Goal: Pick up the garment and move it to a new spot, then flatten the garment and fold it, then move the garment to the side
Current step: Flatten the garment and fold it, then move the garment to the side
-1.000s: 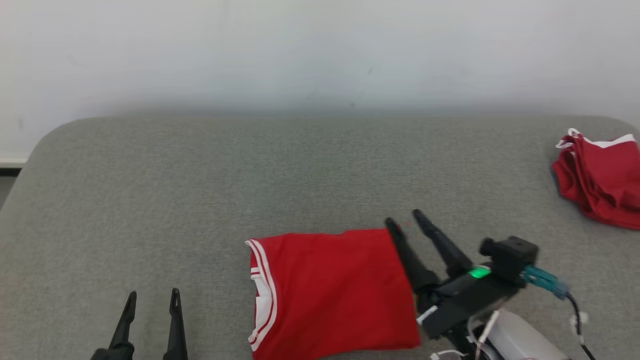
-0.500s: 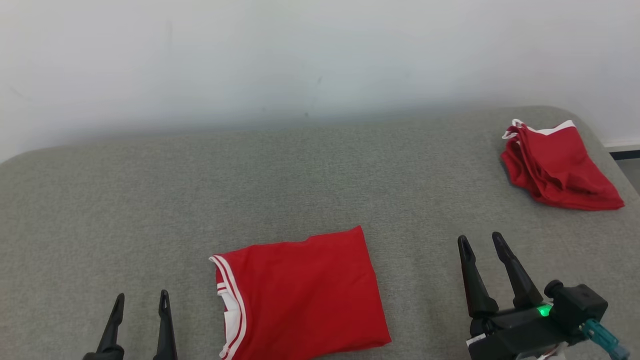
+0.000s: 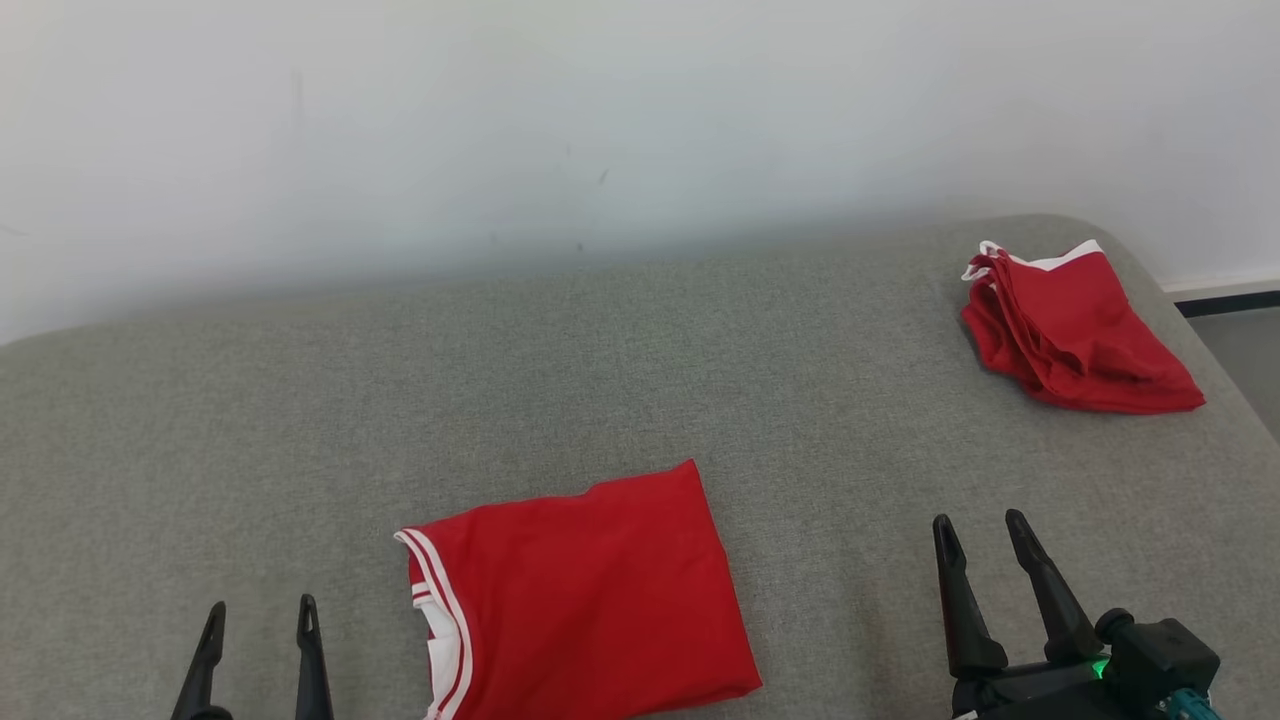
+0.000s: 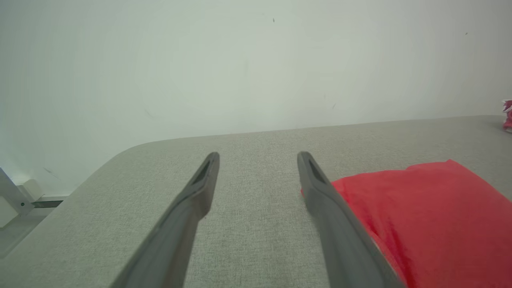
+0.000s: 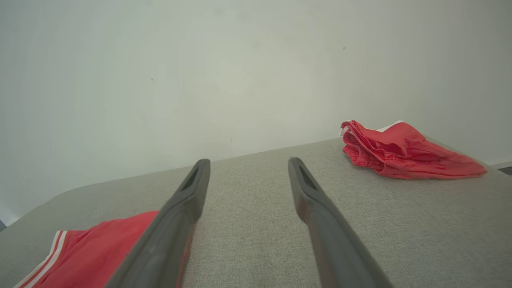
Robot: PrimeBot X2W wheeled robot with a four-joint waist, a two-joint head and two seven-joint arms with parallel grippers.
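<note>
A folded red garment [image 3: 580, 600] with white-striped trim on its left edge lies flat on the grey padded surface [image 3: 500, 380], near the front. My left gripper [image 3: 262, 606] stands open and empty to its left, a short way off; in the left wrist view the left gripper [image 4: 259, 156] has the garment [image 4: 420, 212] beside its right finger. My right gripper [image 3: 978, 520] is open and empty, well to the right of the garment. In the right wrist view the right gripper [image 5: 249, 161] hangs over bare fabric, with the garment [image 5: 100, 248] at lower left.
A second red garment [image 3: 1075, 335], crumpled, lies at the far right corner of the surface, also seen in the right wrist view [image 5: 400, 152]. A pale wall [image 3: 640, 130] stands behind. The surface rounds off at its right edge [image 3: 1235, 400].
The right gripper has drawn back from the folded garment's right edge to the lower right, still open. The head camera has turned, shifting the whole picture left. The left gripper holds its place.
</note>
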